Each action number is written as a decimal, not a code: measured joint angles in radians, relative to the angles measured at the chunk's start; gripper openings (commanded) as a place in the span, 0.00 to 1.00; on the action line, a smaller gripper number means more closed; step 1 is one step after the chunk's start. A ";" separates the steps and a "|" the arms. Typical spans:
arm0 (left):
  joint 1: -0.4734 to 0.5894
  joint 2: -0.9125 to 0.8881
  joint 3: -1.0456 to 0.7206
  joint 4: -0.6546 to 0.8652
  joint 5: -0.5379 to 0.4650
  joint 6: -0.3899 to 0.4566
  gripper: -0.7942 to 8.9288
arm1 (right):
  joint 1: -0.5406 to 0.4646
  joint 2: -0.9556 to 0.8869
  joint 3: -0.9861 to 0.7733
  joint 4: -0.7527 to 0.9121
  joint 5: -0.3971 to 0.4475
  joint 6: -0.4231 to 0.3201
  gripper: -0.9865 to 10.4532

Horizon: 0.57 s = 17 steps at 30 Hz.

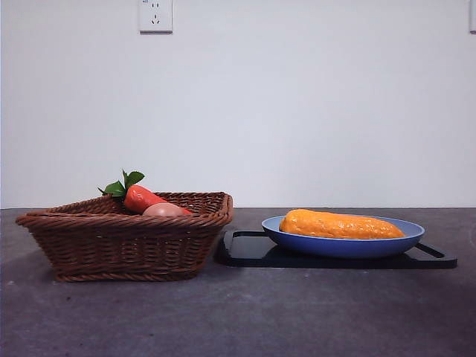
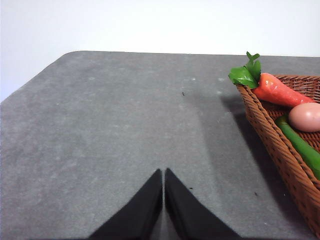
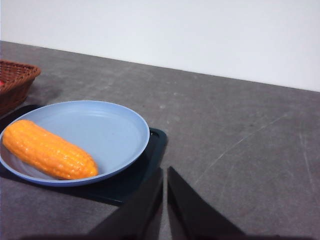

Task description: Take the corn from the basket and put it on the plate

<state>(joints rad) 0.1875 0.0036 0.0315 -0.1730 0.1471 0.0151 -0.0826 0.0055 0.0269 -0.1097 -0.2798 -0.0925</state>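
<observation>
While nothing of either arm shows in the front view, the scene itself is easy to read: the corn [image 1: 341, 224] lies on its side in the blue plate [image 1: 342, 246], and the plate sits on a flat black tray [image 1: 253, 249] on the dark grey table [image 1: 238, 312]. Just beside the tray is the wicker basket [image 1: 126, 242], with a red carrot [image 1: 143, 197] with green leaves and a pinkish egg-shaped item [image 1: 163, 210] poking up over its rim. A wall socket [image 1: 155, 15] sits high on the white wall behind.

Left wrist view next: the left gripper [image 2: 163, 172] hangs over bare table, jaws pressed together with nothing between them. The basket [image 2: 272, 145] is off to one side, well apart from the jaws, holding the carrot [image 2: 280, 90], the pinkish item [image 2: 306, 116] and a long green vegetable [image 2: 302, 145].

Right wrist view: the right gripper [image 3: 164, 171] also has its jaws together and empty, sitting near the tray's [image 3: 155, 145] corner without touching it. The corn [image 3: 48, 150] rests across one side of the plate [image 3: 115, 130], and a bit of basket [image 3: 15, 82] shows beyond it.
</observation>
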 measured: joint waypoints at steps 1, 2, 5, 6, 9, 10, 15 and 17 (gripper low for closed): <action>0.000 0.000 0.000 0.000 0.000 0.000 0.09 | 0.000 -0.002 -0.002 -0.003 0.000 0.000 0.09; 0.000 0.000 0.000 0.000 0.000 0.000 0.09 | 0.002 -0.002 -0.002 -0.014 0.000 0.000 0.09; 0.000 0.000 0.000 0.000 0.000 0.000 0.09 | 0.002 -0.002 -0.002 -0.055 0.000 0.000 0.09; 0.000 0.000 0.000 0.000 0.000 0.000 0.09 | 0.002 -0.002 -0.002 -0.069 0.001 0.000 0.09; 0.000 0.000 0.000 0.000 0.000 0.000 0.09 | 0.002 -0.001 -0.002 -0.068 0.007 0.001 0.09; 0.000 0.000 0.000 0.000 0.000 0.000 0.09 | 0.002 -0.001 -0.002 -0.068 0.013 0.001 0.09; 0.000 0.000 0.000 0.000 0.000 0.000 0.09 | 0.003 -0.001 -0.002 -0.068 0.023 0.001 0.09; 0.000 0.000 0.000 0.000 0.000 0.000 0.09 | 0.003 -0.001 -0.002 -0.065 0.023 0.001 0.09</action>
<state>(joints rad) 0.1875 0.0036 0.0315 -0.1730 0.1471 0.0151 -0.0799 0.0044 0.0246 -0.1749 -0.2569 -0.0914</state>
